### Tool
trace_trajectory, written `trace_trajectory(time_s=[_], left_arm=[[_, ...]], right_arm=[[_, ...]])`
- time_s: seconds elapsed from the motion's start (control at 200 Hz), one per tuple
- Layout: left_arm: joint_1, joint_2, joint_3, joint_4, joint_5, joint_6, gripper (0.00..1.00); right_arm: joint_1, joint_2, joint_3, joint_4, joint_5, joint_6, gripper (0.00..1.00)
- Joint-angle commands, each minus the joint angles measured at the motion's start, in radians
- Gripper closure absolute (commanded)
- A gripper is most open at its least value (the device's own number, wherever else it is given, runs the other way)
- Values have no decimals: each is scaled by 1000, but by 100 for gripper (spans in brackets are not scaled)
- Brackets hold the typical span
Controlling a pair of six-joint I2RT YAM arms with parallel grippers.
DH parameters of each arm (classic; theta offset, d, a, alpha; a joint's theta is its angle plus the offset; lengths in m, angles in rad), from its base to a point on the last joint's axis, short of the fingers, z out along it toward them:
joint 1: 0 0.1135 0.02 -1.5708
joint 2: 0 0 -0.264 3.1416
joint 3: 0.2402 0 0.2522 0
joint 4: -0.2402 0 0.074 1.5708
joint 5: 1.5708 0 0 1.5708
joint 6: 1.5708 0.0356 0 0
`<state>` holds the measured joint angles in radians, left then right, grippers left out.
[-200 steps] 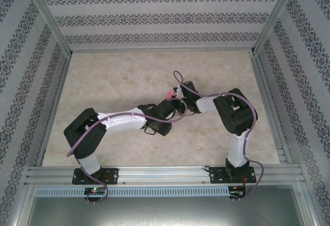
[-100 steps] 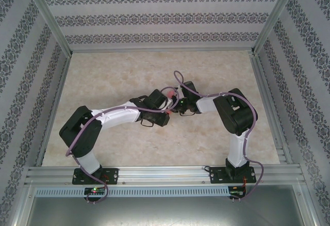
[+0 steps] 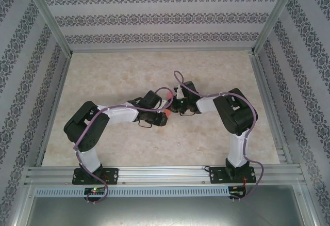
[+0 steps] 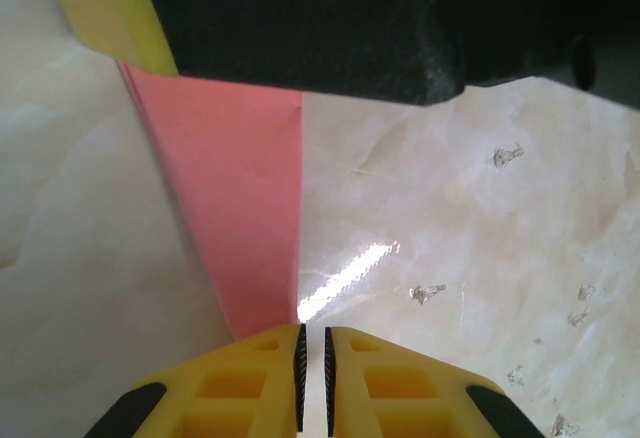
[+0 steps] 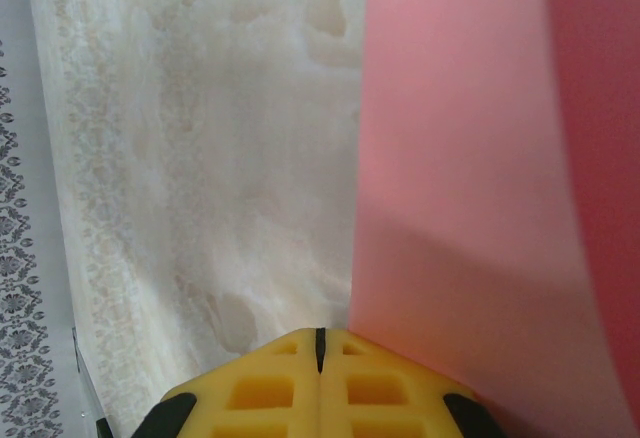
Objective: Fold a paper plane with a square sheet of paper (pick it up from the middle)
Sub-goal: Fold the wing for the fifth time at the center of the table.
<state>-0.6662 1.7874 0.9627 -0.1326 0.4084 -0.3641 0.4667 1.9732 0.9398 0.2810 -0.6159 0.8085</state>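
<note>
The left arm has swung its wrist toward 10 o'clock since a second ago, and the left gripper [image 3: 165,112] now sits right beside the right gripper [image 3: 176,102]. The right arm has not budged.

Both grippers meet near the middle of the table [image 3: 118,76], the left arm reaching in from 8 o'clock and the right from 4 o'clock. The paper [image 3: 168,101] shows between them as a small pink patch, mostly covered by the two wrists.

From the left wrist, the paper [image 4: 235,188] is a long pink wedge. It is broad at 11 o'clock, where a dark gripper body with a yellow finger lies over its far end, and it narrows down to the fingertips. The left gripper [image 4: 313,330] has its jaws drawn almost together, with only a thin slit between the pads. The wedge's tip ends right at the left-hand pad, and I cannot tell whether it is pinched.

From the right wrist, the right gripper [image 5: 320,334] is clenched tight, finger against finger. The paper [image 5: 460,208] rises from just beside its fingertips and spreads from 12 to 3 o'clock. I cannot tell whether its edge is caught there.
</note>
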Motion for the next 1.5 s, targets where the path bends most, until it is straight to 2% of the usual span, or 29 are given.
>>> trace_trajectory(time_s=[0.0,0.435,0.794,1.239,1.494], left_arm=[[10,17,-16,57,39,-24,83],[20,58,-49,81,66,-23,83],[20,-6,-94,1,26,24,84],[20,-14,-167,-6,81,39,85],[20,-41,-149,-52,136,56,85]], right_arm=[[-13,72,-39,-101,96,-14,98],[-18,70,-48,-102,95,-19,99],[-21,69,-43,-125,106,-39,99],[-25,67,-38,-143,113,-52,99],[-26,63,-39,-142,110,-54,99]])
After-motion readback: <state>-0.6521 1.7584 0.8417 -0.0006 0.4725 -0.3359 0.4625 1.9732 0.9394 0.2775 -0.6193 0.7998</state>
